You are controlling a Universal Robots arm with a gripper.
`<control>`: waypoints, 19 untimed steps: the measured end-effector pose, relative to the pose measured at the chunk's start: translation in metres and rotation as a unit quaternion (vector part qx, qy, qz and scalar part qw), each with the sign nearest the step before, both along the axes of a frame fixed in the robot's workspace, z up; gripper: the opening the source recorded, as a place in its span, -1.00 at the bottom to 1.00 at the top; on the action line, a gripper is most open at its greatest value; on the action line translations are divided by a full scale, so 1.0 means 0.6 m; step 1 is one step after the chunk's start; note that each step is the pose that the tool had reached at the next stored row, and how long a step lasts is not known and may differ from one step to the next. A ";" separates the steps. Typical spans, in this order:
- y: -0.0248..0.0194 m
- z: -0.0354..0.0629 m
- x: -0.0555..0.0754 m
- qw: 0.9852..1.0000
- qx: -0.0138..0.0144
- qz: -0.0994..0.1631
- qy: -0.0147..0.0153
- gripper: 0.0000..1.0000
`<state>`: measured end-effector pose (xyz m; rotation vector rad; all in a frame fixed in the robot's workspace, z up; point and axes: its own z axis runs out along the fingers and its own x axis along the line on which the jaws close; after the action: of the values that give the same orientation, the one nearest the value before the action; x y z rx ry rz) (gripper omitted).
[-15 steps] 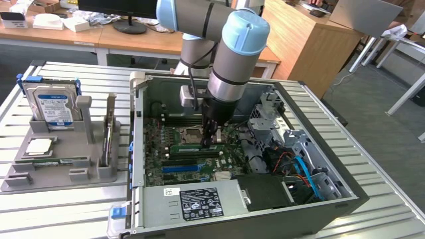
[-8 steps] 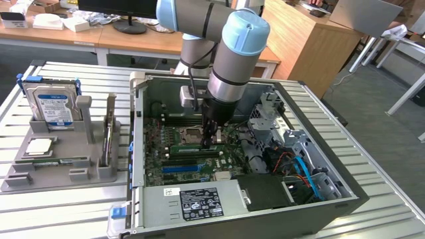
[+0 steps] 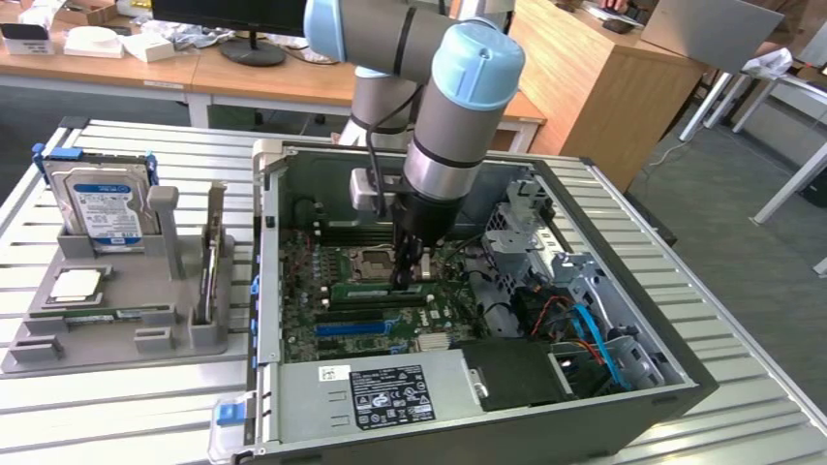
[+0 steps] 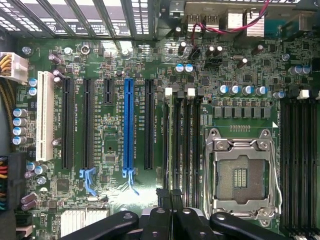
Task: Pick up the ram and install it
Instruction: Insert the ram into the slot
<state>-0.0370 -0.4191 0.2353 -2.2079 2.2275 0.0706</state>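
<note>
In the exterior view, a grey tray (image 3: 116, 341) holds a hard drive (image 3: 104, 203), a square chip (image 3: 77, 283) and a spare stick (image 3: 208, 271). The arm (image 3: 452, 107) reaches straight down into the open computer case (image 3: 267, 291). In the wrist view, the gripper (image 4: 170, 196) is clenched on the ram (image 4: 173, 150), which stands in a slot beside the empty socket (image 4: 241, 175).

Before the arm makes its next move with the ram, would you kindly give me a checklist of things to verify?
1. Gripper shut: ok.
2. Gripper down at the memory slots, beside the processor socket: ok.
3. Ram right at the gripper: ok.
4. Ram actually gripped: cannot tell.
5. Ram fully seated in its slot: cannot tell.
6. Case open, board reachable: ok.
</note>
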 end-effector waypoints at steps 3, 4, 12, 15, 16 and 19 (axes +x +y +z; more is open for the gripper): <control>-0.0001 -0.002 0.000 1.000 0.000 0.000 0.000 -0.77; -0.0001 -0.002 0.000 1.000 0.000 0.000 0.000 -0.77; -0.0012 -0.002 0.000 1.000 0.000 0.000 0.000 -0.77; -0.0013 -0.003 0.000 1.000 0.000 0.000 0.000 -0.77; -0.0013 -0.004 0.000 1.000 0.000 0.000 0.000 -0.77; -0.0013 -0.004 0.000 1.000 0.000 0.000 0.000 -0.77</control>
<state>-0.0370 -0.4198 0.2327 -2.2080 2.2277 0.0705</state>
